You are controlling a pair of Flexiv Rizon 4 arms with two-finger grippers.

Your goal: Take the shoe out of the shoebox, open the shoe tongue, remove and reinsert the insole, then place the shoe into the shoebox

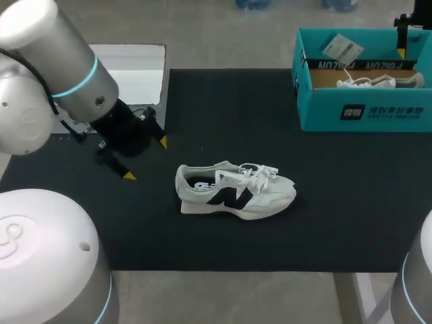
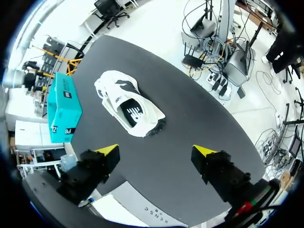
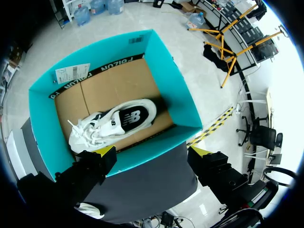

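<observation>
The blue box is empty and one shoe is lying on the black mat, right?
Not quite. The shoebox isn't empty: the right wrist view shows a white shoe lying inside it. The other shoe does lie on the black mat.

High head view shares shoe (image 1: 236, 190) with left wrist, shoebox (image 1: 324, 111) with right (both overhead).
</observation>
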